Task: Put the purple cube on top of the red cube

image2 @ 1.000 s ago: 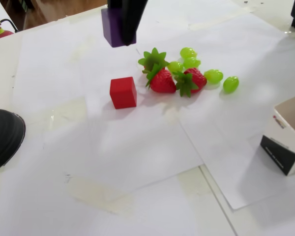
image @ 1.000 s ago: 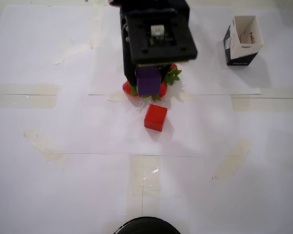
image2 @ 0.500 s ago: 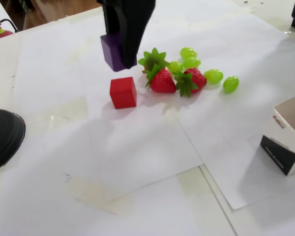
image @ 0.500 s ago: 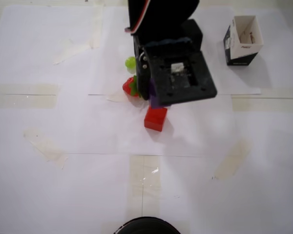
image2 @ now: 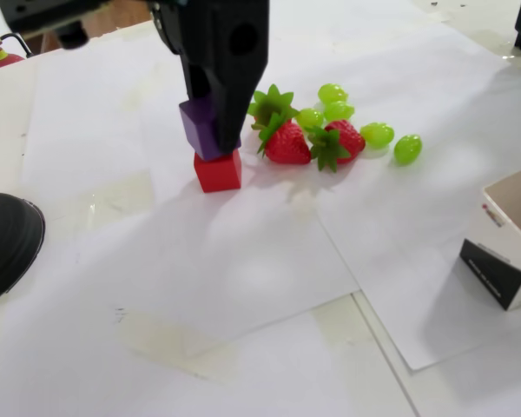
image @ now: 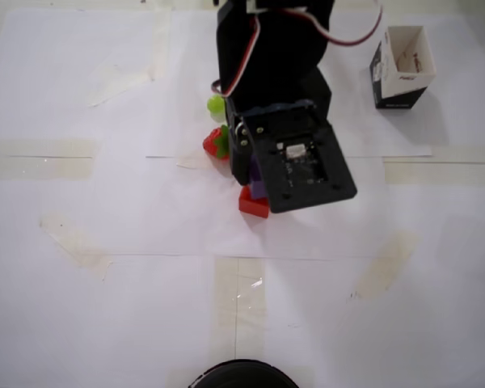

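Change: one second ago the purple cube (image2: 201, 128) hung high above the table; now it has come down onto the red cube (image2: 217, 171), sitting a little to the left and tilted in the fixed view.
Meaning: I judge the stacking is almost done; only the release remains.
Claw: the gripper (image2: 212, 130) is closed on the purple cube, the jaws narrow, only as wide as the block.
Nearby: the strawberries (image2: 288, 142) lie just right of the stack.
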